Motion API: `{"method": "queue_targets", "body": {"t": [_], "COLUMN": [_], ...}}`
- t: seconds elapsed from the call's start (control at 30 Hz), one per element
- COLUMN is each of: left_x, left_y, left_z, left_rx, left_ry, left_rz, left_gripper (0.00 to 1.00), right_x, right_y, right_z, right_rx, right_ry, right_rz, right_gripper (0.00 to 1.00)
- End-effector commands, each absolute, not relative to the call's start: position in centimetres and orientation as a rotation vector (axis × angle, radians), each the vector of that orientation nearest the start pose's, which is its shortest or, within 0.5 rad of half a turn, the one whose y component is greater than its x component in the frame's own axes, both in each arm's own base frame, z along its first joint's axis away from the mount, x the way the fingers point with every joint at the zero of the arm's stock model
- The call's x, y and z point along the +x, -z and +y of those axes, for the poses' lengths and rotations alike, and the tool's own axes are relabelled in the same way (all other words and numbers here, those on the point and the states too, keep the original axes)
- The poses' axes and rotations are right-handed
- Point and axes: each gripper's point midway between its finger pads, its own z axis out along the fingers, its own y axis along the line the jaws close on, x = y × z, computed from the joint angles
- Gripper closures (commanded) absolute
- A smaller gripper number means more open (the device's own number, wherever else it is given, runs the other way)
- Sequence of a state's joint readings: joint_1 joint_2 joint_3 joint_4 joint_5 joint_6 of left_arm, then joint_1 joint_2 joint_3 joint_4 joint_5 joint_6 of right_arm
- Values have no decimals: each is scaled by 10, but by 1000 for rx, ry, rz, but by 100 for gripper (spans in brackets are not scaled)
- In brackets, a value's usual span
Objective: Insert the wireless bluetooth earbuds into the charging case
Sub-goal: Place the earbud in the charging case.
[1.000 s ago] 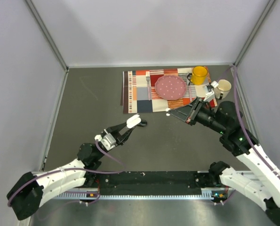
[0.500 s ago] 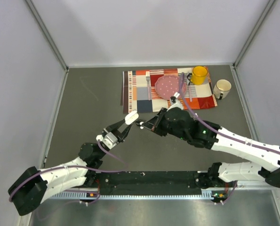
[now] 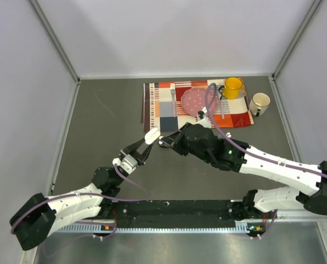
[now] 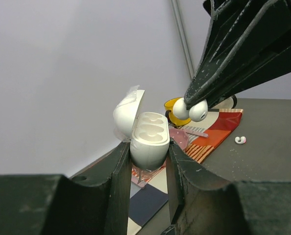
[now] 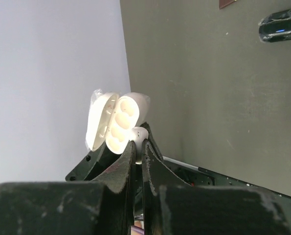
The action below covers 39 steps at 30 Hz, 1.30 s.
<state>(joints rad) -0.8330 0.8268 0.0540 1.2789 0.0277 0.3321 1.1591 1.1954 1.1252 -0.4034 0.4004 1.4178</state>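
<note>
My left gripper (image 3: 147, 144) is shut on the base of a white charging case (image 3: 151, 135), held up off the table with its lid open; in the left wrist view the case (image 4: 148, 137) sits between my fingers, both sockets empty. My right gripper (image 3: 164, 142) is shut on a white earbud (image 5: 139, 134) and holds it right beside the open case (image 5: 117, 119). That earbud also shows in the left wrist view (image 4: 191, 110), just right of and above the case. A second white earbud (image 4: 240, 140) lies on the table. No black earbud is in view.
A checked placemat (image 3: 163, 110) at the back carries a pink plate (image 3: 195, 102), a fork (image 3: 173, 94) and a yellow mug (image 3: 232, 87). A white mug (image 3: 259, 102) stands to its right. A black oval pod (image 5: 281, 24) lies on the table.
My right arm has swung from the far right by the mugs leftward to the middle, bringing its gripper up against the case. My left gripper has lifted the case slightly.
</note>
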Motion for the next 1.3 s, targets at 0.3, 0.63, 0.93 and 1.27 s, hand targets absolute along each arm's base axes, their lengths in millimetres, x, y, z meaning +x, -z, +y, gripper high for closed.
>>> {"method": "queue_targets", "body": {"t": [0.3, 0.63, 0.93, 1.27], "left_x": [206, 208, 206, 204], "left_y": [-285, -288, -288, -290], "left_z": [-212, -209, -211, -212], "left_rx": [572, 550, 562, 570], "left_ry": [453, 441, 444, 442], "left_rz": [825, 828, 821, 812], "left_gripper": [100, 100, 100, 100], "right_x": [184, 192, 194, 197], "right_y": [-316, -303, -296, -281], "right_z": [378, 383, 392, 395], "right_rx": [617, 692, 729, 758], "right_ry": [-1284, -1257, -1253, -1213], "right_rz": [2050, 2053, 2072, 2093], "right_gripper": [100, 100, 100, 98]}}
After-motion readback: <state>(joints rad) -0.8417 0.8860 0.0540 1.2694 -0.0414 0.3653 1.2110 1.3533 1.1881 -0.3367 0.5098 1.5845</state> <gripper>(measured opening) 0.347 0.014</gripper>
